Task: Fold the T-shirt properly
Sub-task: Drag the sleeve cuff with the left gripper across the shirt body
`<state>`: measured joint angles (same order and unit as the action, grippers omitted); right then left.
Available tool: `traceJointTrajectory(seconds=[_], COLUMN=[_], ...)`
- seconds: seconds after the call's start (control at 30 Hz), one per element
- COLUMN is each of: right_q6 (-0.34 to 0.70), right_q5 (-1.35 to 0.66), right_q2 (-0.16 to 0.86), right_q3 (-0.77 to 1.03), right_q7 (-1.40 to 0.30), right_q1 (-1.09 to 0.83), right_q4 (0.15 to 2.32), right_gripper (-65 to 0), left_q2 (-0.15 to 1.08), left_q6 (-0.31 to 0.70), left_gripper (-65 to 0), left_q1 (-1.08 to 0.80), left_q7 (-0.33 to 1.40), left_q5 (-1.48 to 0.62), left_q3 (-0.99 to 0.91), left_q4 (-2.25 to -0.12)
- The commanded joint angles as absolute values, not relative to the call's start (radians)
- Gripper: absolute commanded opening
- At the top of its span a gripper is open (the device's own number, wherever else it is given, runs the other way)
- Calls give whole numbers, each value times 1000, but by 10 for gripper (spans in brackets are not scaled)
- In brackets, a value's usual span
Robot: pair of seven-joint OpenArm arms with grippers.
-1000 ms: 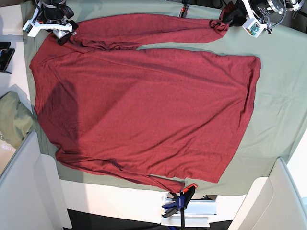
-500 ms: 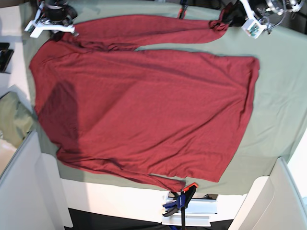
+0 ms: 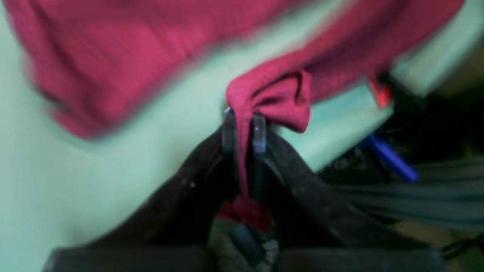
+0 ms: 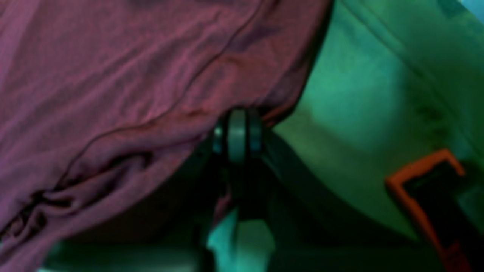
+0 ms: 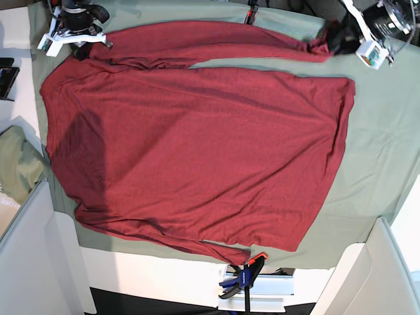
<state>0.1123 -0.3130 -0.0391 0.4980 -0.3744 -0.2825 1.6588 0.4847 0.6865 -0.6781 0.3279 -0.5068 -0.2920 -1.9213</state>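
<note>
left tool (image 3: 244, 128) pinches T-shirt (image 5: 197, 151) cuff (wrist view only) | right tool (image 4: 237, 136) pressed together at shoulder edge | base: shirt flat on tabletop (image 5: 384, 144)

Lab bench: clamped table cloth (image 5: 374, 144), bar clamp (image 5: 244, 279).

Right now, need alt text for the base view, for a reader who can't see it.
A dark red shirt lies flat on a pale green table cloth, body spread wide, one sleeve stretched along the far edge. The left hand pinches that sleeve's cuff; the right hand grips the shirt at the sleeve's shoulder end. A clamp sits at the near edge.
</note>
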Motion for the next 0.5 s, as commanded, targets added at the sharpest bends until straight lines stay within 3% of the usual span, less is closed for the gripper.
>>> traceJointTrajectory(seconds=[0.0, 0.47], right_q6=[120, 137], right_q5=[-315, -348], right_q2=[-23, 38], right_q3=[509, 546], right_q7=[-358, -367], right_q1=[-278, -173], right_q4=[1692, 1742], right_gripper=[-650, -650], left_q2=[509, 653], left_q6=[698, 698], left_gripper=[-650, -650], left_q1=[-684, -521], left_q7=[316, 310], left_q5=[-526, -542], left_q3=[-321, -372], left_q4=[-1951, -1905])
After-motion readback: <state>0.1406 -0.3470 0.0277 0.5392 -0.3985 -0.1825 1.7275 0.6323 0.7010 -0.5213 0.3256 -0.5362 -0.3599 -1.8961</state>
